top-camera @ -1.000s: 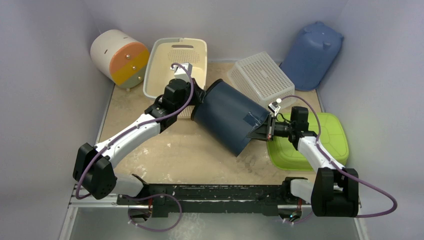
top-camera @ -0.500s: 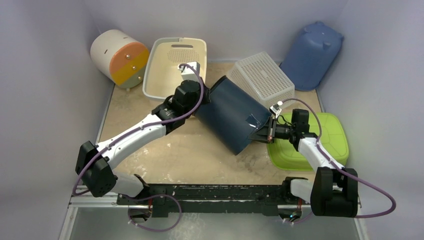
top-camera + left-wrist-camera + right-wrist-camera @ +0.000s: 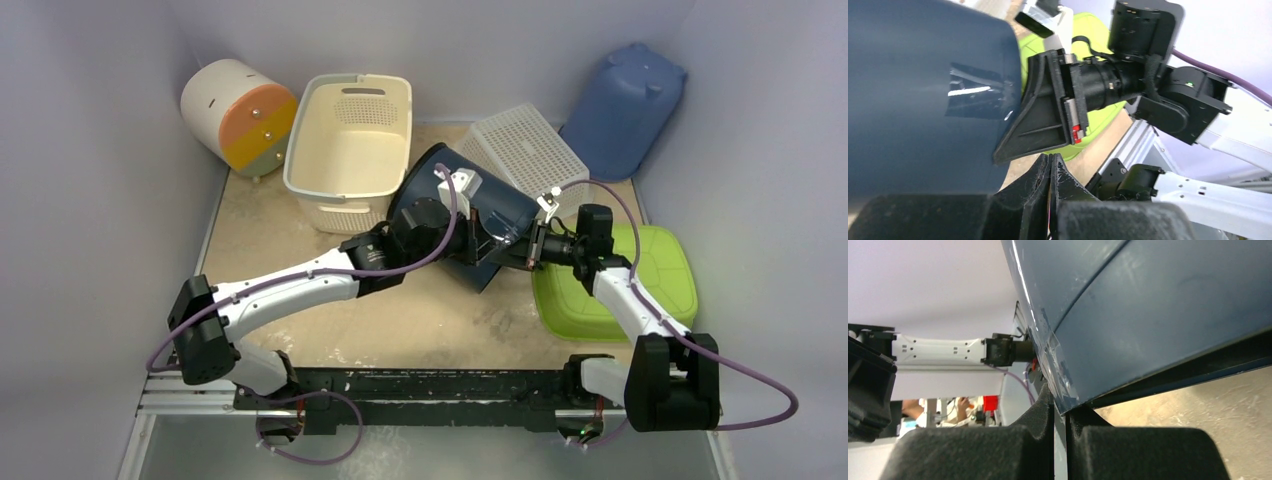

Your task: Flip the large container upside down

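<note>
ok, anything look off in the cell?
Navy container lies tilted on its side, rim pinched by the right tool. Behind it, the white basket sits upside down and the blue tub leans against the wall.

Pale lilac walls [image 3: 90, 250] w/ sandy beige tabletop [image 3: 260, 222], even light

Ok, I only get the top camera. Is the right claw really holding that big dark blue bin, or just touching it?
Observer: Holding. The right wrist camera shows the right claw shut on the rim of the dark blue bin.
Operator: And the other one?
Observer: The left wrist camera shows the left claw shut on nothing, just beside the bin's side.
</note>
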`<state>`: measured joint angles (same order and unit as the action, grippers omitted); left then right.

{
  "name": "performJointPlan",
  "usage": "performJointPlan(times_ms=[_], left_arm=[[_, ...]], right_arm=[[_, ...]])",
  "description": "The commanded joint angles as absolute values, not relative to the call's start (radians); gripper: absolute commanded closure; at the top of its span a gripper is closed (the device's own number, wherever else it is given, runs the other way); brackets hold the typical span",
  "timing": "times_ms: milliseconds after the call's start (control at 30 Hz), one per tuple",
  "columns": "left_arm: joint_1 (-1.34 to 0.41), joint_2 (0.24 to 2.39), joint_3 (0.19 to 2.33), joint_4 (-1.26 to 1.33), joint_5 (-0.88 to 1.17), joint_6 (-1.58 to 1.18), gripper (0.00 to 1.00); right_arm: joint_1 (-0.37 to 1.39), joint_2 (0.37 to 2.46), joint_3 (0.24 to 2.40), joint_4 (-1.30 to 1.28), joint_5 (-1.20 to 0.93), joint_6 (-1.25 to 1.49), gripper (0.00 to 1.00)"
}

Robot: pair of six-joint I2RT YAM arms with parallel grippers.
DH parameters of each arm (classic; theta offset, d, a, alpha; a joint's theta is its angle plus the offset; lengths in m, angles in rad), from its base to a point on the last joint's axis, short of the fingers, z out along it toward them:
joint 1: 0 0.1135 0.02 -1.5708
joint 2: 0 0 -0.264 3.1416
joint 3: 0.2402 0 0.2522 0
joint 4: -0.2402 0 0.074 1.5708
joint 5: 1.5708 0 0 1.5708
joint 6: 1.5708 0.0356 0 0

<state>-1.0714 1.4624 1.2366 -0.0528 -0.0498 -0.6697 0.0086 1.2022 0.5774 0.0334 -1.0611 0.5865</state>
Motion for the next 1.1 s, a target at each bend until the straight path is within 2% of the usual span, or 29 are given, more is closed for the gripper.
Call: performJointPlan(times_ms=[0,67,133,167,200,300,400,767,1067], left_arm=[[-1.052,1.392,1.262,-0.096,-0.127,-0.659,1.0],[-1.02,1.34,1.221,-0.112,-0.155,-0.676,0.99],[-0.964,1.285,1.152,-0.097,-0.151,-0.703,0.65],[-0.927,1.256,1.117,-0.094,-0.143,-0.714,0.54],[-0.893,1.235,1.088,-0.097,-0.135,-0.72,0.49],[-0.811,1.204,1.058,-0.122,-0.141,-0.68,0.46],[-0.751,1.248,1.116,-0.152,-0.124,-0.626,0.41],[-0.653,1.449,1.294,-0.092,-0.109,-0.49,0.35],[-0.581,1.564,1.428,-0.085,-0.115,-0.335,0.34]], right_arm=[[-0.018,1.275,0.498,-0.148,-0.572,0.515,1.0],[-0.018,1.27,0.494,-0.152,-0.571,0.515,1.0],[-0.018,1.269,0.492,-0.156,-0.575,0.512,1.0],[-0.017,1.267,0.492,-0.158,-0.576,0.512,1.0],[-0.017,1.265,0.492,-0.162,-0.576,0.511,1.0],[-0.017,1.265,0.493,-0.175,-0.58,0.502,1.0],[-0.018,1.274,0.493,-0.179,-0.588,0.497,1.0],[-0.017,1.295,0.502,-0.165,-0.616,0.496,1.0],[-0.017,1.316,0.488,-0.151,-0.636,0.491,1.0]])
